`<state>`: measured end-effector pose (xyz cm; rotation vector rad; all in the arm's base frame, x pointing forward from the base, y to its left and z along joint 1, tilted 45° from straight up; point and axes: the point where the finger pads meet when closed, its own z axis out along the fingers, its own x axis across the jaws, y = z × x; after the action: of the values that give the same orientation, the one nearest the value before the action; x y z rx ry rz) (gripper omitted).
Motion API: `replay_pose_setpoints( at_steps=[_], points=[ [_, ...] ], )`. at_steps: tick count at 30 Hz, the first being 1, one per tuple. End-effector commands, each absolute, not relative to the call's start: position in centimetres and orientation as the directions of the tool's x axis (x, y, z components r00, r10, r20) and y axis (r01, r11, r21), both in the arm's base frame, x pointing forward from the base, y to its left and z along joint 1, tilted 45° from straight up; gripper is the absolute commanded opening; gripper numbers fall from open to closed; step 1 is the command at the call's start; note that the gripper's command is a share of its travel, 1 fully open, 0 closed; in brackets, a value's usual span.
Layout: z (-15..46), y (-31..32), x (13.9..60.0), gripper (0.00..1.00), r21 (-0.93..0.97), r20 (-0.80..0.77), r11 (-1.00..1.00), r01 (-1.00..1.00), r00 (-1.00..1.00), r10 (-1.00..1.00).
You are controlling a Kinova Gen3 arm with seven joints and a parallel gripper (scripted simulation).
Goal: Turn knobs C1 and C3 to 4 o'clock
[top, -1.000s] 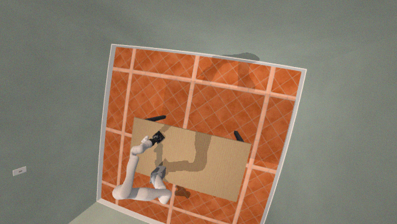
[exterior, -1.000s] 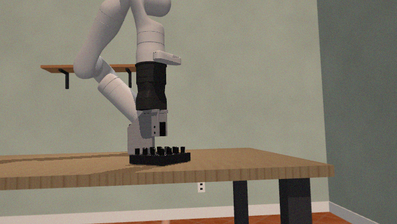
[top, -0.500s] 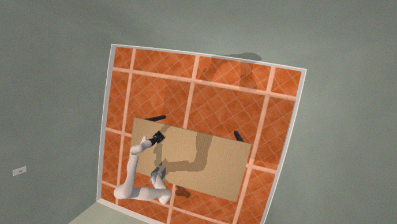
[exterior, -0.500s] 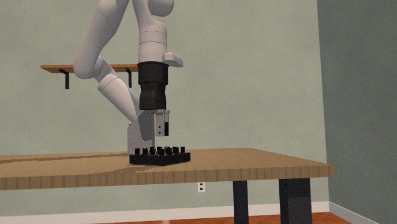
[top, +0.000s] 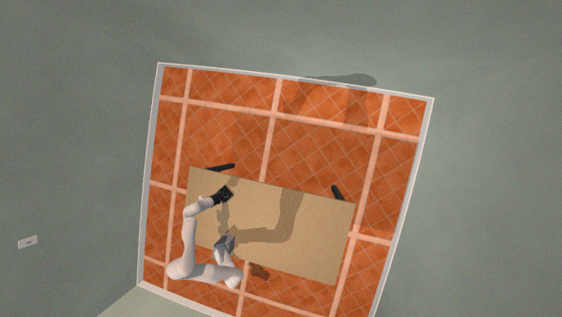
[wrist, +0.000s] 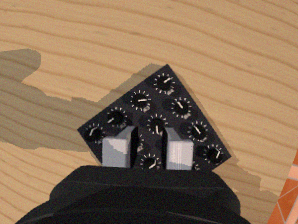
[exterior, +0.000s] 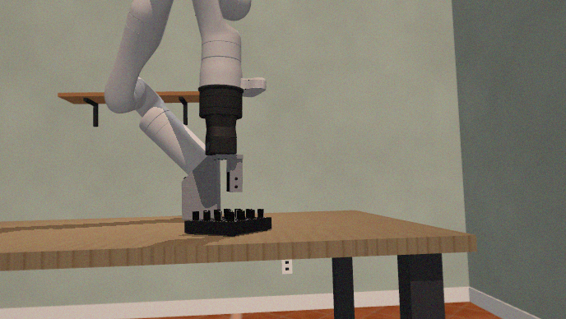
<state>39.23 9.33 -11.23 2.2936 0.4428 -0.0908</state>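
- We see the two light grey fingers of the gripper standing partly apart, with a gap between them, and they hold nothing.
- In the exterior view the gripper hangs above the knob box, with free air between the fingertips and the knob tops, so it touches no knob.
- In the wrist view the fingers point down at the middle of the knob box, and one knob shows in the gap between them.
- The knob box is a flat black box and it stands level on the wooden table, near the table's left end in the top view, just beside the arm's wrist.
- In the wrist view the box appears turned like a diamond, with one corner pointing away from the camera and its edges running diagonally; we cannot tell a long axis.
- We count about ten knobs in the wrist view; the others are hidden by the fingers and the black gripper body.
- Each visible knob has one white line, but the printed names are too small to read.
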Motion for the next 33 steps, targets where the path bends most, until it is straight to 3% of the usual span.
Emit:
replay_pose_setpoints(
  at_steps=[1, 16, 33],
  points=[
    [-10.8, 9.6, 39.6, 0.46, 0.646, -0.305, -0.593, 0.481, 0.875, 0.377],
    [-10.0, 10.4, 40.9, 0.46, 0.415, -0.566, -0.304, 0.857, 0.505, 0.651],
    [-9.5, 10.6, 41.4, 0.46, 0.308, -0.626, -0.167, 0.936, 0.332, 0.705]
  ],
)
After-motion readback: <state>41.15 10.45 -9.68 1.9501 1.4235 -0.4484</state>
